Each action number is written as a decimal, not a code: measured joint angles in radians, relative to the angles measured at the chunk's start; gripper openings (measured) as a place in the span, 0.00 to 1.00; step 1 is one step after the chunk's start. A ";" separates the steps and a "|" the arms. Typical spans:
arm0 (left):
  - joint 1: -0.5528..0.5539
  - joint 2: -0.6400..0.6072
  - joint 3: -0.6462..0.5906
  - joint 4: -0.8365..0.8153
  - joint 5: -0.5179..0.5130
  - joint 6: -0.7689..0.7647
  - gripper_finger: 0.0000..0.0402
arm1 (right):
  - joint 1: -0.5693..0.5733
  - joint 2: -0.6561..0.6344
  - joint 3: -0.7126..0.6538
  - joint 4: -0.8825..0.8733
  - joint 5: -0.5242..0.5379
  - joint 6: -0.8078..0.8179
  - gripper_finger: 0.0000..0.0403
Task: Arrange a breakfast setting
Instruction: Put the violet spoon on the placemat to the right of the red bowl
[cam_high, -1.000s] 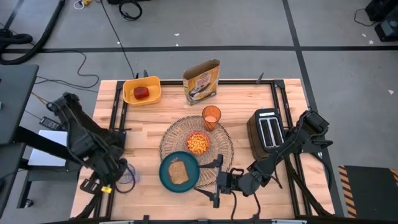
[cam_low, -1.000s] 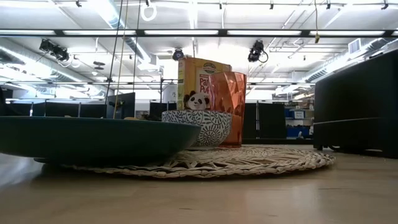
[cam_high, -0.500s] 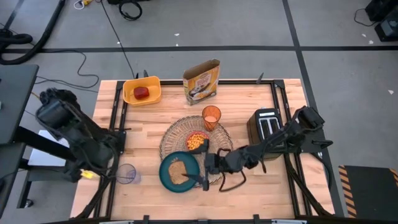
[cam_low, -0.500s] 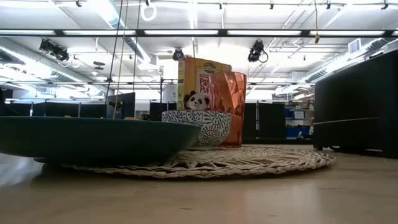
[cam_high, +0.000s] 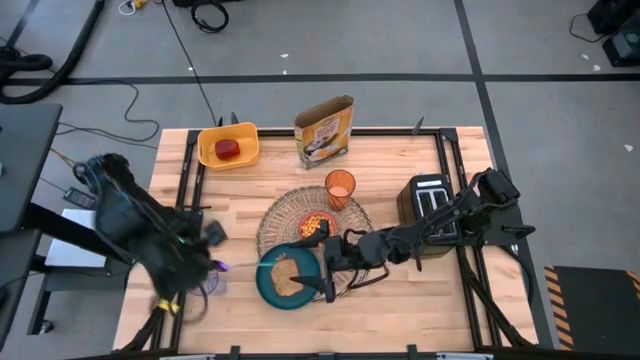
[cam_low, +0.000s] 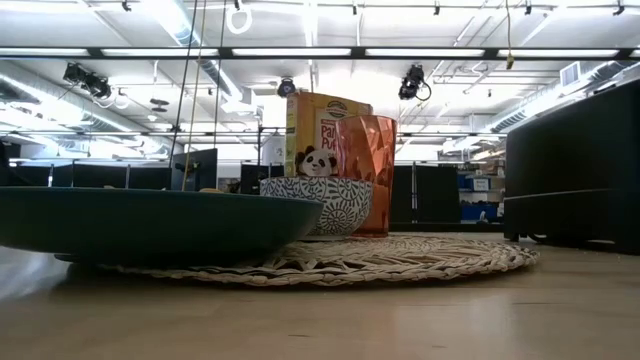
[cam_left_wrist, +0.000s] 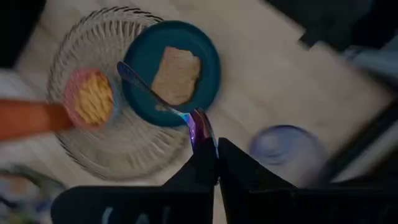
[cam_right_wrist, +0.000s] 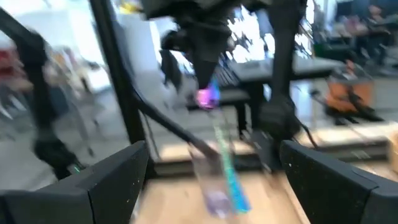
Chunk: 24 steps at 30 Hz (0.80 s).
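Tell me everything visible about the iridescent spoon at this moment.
The slim, glossy iridescent metal-looking spoon is pinched by its purple bowl end in the shut left claw. It is held in the air, roughly level, its handle end reaching over the round teal plate beside the slice of toast.

Cereal box (cam_high: 324, 130) upright at table's far edge; yellow bin (cam_high: 228, 146) beside it (corner); black toaster (cam_high: 429, 206) right.

The iridescent spoon (cam_right_wrist: 229, 176) is smeared by motion in the right wrist view. In the low view, the round teal plate (cam_low: 150, 226) runs off the picture's edge, hiding its toast.
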 joint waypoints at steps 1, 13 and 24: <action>0.005 0.015 -0.029 0.029 -0.022 0.047 0.03 | 0.001 0.000 0.000 -0.038 0.021 -0.004 0.93; 0.057 0.055 -0.452 0.515 -0.374 0.412 0.03 | 0.006 0.000 0.000 -0.333 0.169 -0.109 0.83; 0.145 0.119 -0.612 0.860 -0.485 0.653 0.03 | -0.021 0.000 -0.059 -0.395 0.082 -0.051 0.64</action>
